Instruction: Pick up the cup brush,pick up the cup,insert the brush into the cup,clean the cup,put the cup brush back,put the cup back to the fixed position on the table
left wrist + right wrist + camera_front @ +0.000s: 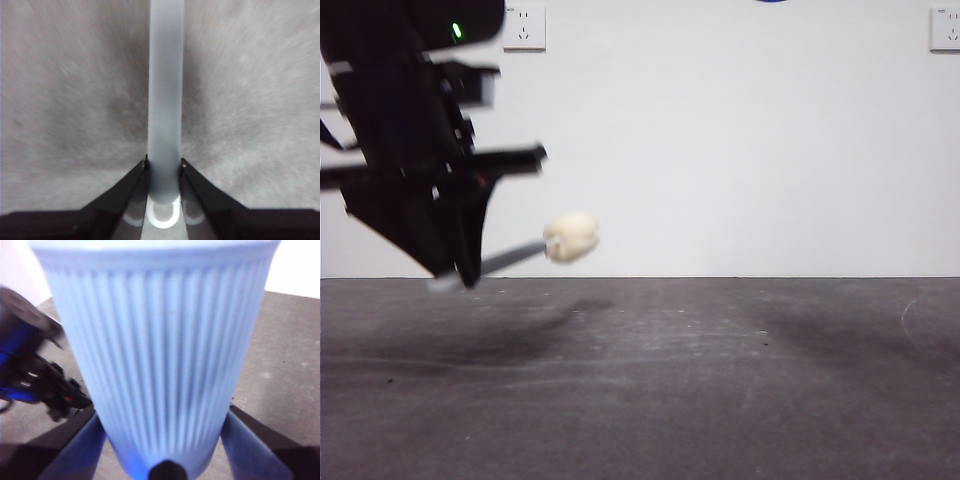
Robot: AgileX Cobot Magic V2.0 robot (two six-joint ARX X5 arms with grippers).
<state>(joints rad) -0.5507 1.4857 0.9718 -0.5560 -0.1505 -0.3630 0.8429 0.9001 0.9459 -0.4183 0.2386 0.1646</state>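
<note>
The cup brush (570, 237) hangs in the air at the left of the front view, its cream sponge head pointing right and slightly up, clear of the table (720, 380). My left gripper (460, 275) is shut on its grey handle (165, 100) just above the white looped end (162, 217). In the right wrist view the ribbed blue cup (160, 350) fills the picture, mouth away from the camera. My right gripper (162, 410) is shut on its lower part, one jaw on each side. Only a sliver of the cup shows at the top edge of the front view, and the right arm does not show there.
The other arm (35, 365) shows dark at one side of the right wrist view. Two wall sockets (524, 27) (945, 28) sit high on the white wall behind the table. A faint pale mark (920, 320) lies on the table's right.
</note>
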